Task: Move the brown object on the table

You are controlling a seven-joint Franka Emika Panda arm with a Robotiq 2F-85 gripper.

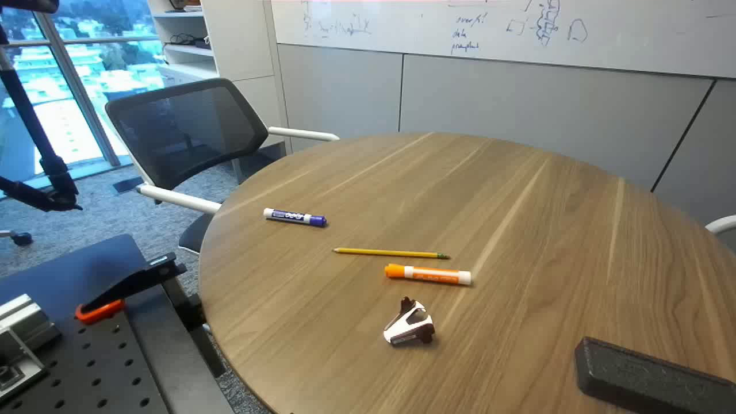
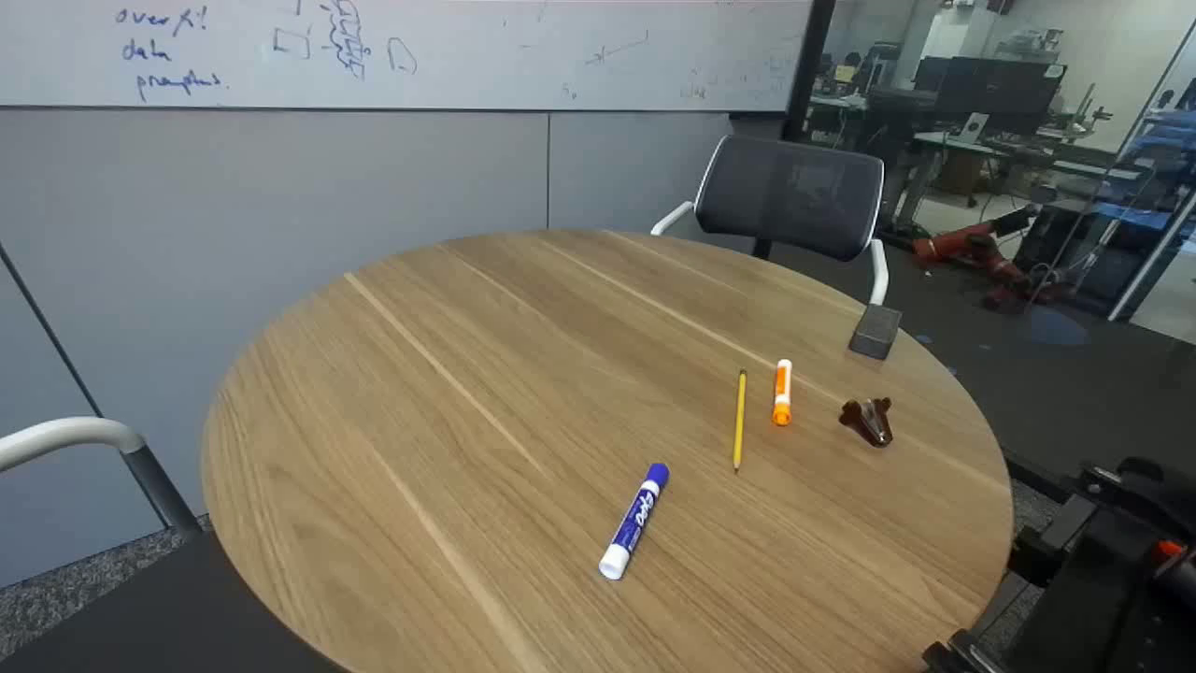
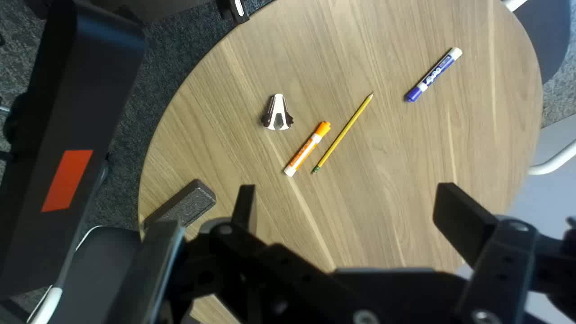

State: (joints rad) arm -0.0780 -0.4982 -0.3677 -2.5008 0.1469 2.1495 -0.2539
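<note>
The brown object (image 1: 409, 323), a short wedge-shaped piece with dark brown and pale shiny parts, lies on the round wood-grain table (image 1: 546, 247). It also shows in an exterior view (image 2: 868, 422) near the table's edge, and in the wrist view (image 3: 277, 112) at upper centre. My gripper (image 3: 346, 188) is wide open and empty, with its black fingers apart at the lower part of the wrist view. The brown object lies beyond the fingertips, outside the jaws. The gripper does not show in either exterior view.
An orange-and-white marker (image 1: 428, 274) and a yellow pencil (image 1: 391, 253) lie near the brown object. A blue-and-white marker (image 2: 634, 521) lies farther off. A dark eraser block (image 3: 184, 204) sits near the table edge. Chairs (image 2: 790, 196) stand around the table.
</note>
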